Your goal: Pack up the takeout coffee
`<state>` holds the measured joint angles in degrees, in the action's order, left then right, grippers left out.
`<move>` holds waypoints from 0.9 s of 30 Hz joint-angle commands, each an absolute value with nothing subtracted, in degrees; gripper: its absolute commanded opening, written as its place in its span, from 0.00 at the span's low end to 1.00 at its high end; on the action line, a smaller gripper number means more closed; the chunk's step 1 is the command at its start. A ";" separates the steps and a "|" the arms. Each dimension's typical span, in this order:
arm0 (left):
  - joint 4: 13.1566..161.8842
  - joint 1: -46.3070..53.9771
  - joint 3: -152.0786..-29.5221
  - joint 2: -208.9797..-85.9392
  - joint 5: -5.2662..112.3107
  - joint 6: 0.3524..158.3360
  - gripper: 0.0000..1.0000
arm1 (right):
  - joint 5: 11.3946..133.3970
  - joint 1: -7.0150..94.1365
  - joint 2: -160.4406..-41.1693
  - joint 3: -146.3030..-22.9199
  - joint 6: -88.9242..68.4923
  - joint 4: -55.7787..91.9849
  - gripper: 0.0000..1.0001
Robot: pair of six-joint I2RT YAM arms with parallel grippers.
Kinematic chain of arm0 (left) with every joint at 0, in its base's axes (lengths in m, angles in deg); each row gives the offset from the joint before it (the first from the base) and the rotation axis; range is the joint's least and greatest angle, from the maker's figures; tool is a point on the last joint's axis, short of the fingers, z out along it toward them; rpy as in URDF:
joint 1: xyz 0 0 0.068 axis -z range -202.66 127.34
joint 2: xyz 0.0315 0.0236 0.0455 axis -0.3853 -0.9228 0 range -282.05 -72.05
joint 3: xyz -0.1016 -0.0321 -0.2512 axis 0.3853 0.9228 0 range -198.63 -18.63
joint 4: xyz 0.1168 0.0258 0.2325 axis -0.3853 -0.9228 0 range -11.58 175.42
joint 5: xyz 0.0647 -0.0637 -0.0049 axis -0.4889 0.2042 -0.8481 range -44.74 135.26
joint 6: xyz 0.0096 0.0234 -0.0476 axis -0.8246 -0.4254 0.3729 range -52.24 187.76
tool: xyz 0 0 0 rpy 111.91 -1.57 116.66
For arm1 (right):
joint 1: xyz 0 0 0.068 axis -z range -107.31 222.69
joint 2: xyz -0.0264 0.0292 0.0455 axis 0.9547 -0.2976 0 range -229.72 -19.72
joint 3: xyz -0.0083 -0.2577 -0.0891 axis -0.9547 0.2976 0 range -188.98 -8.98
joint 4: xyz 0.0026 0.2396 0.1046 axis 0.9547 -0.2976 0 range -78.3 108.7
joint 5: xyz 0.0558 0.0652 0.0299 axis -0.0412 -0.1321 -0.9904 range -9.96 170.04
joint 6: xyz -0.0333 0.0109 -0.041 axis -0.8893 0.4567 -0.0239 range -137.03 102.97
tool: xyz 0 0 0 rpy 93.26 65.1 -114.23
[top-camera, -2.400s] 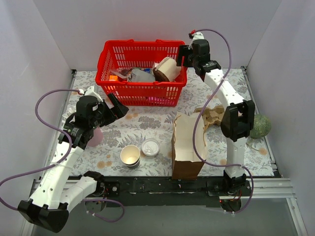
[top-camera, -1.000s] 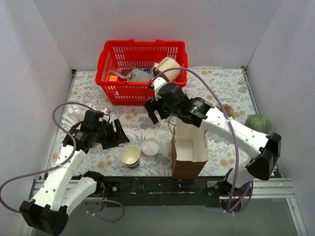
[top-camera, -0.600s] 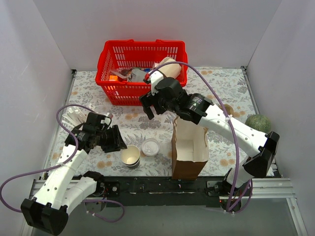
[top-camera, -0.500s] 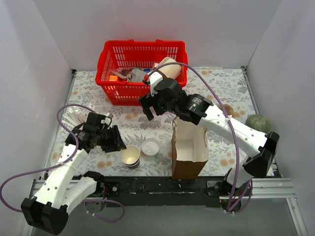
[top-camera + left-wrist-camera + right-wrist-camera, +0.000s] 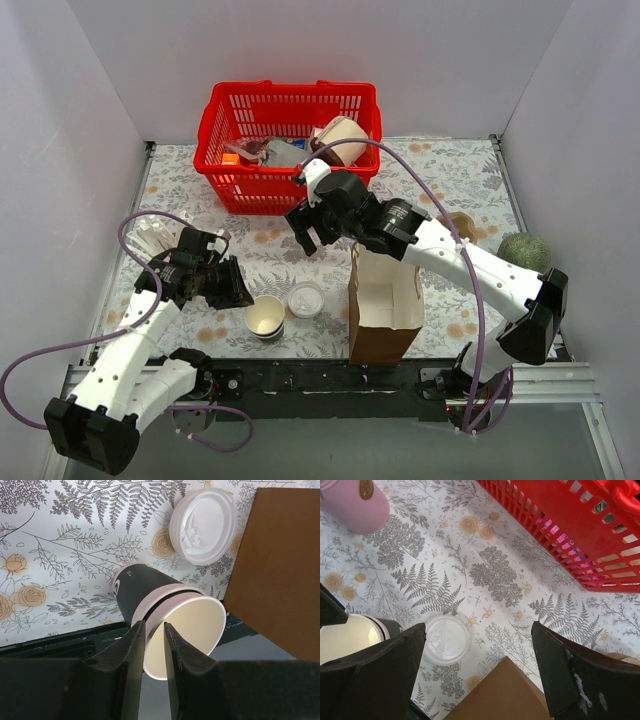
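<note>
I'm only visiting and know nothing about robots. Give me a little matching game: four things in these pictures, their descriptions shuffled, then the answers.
Things:
1. cup
2. lid
3. bag
4. basket

Descriptions:
A. red, holding several items
B. brown, standing open
C. white, lying flat beside the cup
D. dark outside, cream inside

Pairs: 1-D, 2-C, 3-B, 4-A
</note>
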<state>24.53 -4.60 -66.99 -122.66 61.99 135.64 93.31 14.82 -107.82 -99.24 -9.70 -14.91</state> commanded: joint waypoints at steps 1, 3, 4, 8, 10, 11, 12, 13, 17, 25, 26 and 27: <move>23.46 -4.30 -67.67 -123.20 61.70 134.83 0.21 | 90.85 14.50 -104.01 -98.19 -10.00 -13.56 0.94; 23.45 -4.12 -67.76 -123.56 61.08 134.91 0.21 | 89.10 14.59 -103.66 -97.75 -10.44 -13.30 0.94; 23.54 -4.03 -67.76 -123.56 60.99 135.26 0.20 | 88.48 14.59 -103.22 -97.22 -10.61 -13.12 0.94; 22.58 -3.94 -68.11 -124.08 60.20 135.70 0.16 | 85.67 14.59 -101.47 -95.12 -11.58 -11.80 0.94; 22.49 -3.94 -68.20 -124.00 61.51 135.62 0.10 | 85.22 14.59 -100.24 -93.36 -12.02 -10.48 0.94; 22.40 -3.94 -68.64 -124.00 62.04 135.44 0.08 | 85.14 14.59 -99.88 -93.00 -12.11 -10.13 0.94; 22.14 -3.94 -68.81 -124.08 61.70 135.53 0.06 | 85.13 14.59 -99.53 -92.74 -12.11 -10.04 0.94; 21.70 -3.94 -69.16 -124.08 61.00 135.70 0.00 | 85.13 14.59 -99.01 -92.39 -12.28 -9.78 0.94; 20.91 -4.03 -70.75 -123.56 59.85 136.32 0.00 | 84.96 14.59 -97.69 -90.02 -12.90 -8.64 0.94; 20.38 -3.94 -75.58 -122.06 60.47 137.37 0.00 | 76.80 14.50 -98.38 -88.17 -12.73 -4.95 0.94; 20.29 -3.94 -75.58 -122.15 58.64 137.81 0.00 | 75.91 14.59 -98.91 -88.43 -10.20 -4.34 0.93; 19.94 -3.94 -75.58 -122.15 57.32 138.51 0.00 | 75.30 14.59 -99.61 -89.30 -9.04 -4.42 0.93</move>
<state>21.10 -4.14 -73.59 -123.03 60.33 136.71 80.64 14.80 -98.79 -88.50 -12.45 -9.05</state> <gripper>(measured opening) 0.021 0.935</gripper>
